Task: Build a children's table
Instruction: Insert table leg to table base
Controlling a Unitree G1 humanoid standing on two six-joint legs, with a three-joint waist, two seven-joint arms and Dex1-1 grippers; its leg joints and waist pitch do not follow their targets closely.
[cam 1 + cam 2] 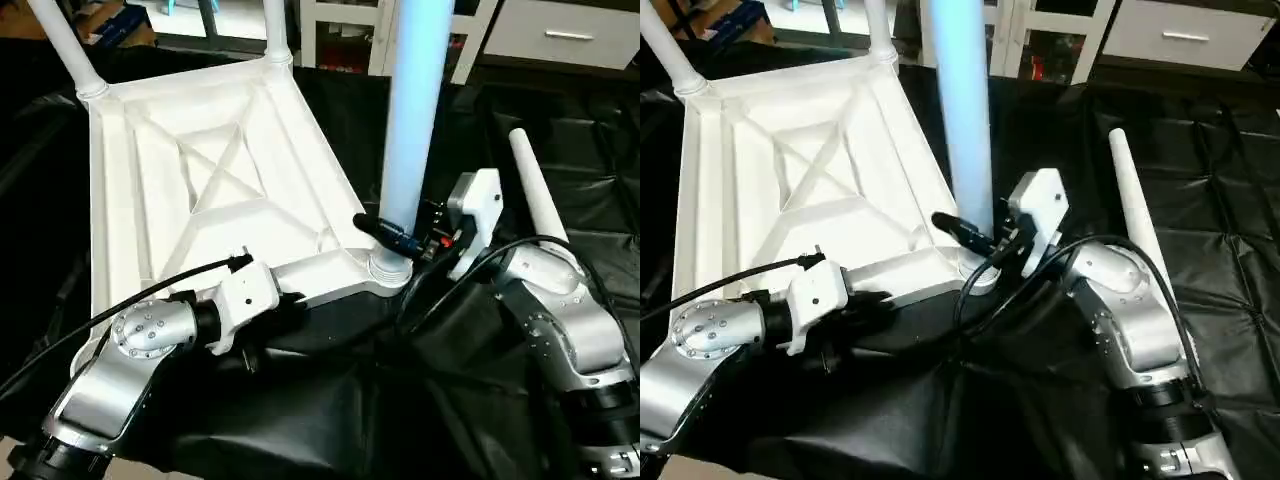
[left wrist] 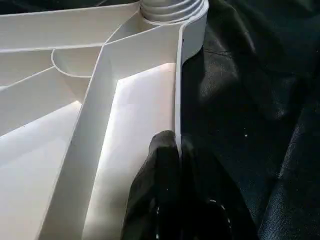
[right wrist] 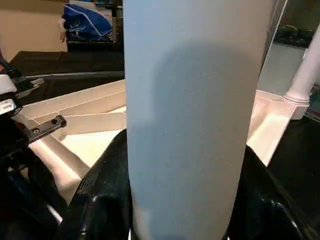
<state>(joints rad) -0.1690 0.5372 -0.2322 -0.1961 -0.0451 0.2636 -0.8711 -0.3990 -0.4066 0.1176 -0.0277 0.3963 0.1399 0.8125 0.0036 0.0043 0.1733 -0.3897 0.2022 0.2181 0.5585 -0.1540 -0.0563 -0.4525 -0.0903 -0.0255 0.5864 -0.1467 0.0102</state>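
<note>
My left pincer [image 2: 177, 150] pinches the white ribbed plastic tabletop's [image 1: 200, 170] rim; my right pincer [image 1: 400, 235] clamps the white tube leg [image 1: 415, 110]; I should press it squarely into its socket.

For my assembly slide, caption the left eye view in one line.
Left gripper pinches the upturned tabletop's rim while right gripper holds a leg standing in the corner socket.
</note>
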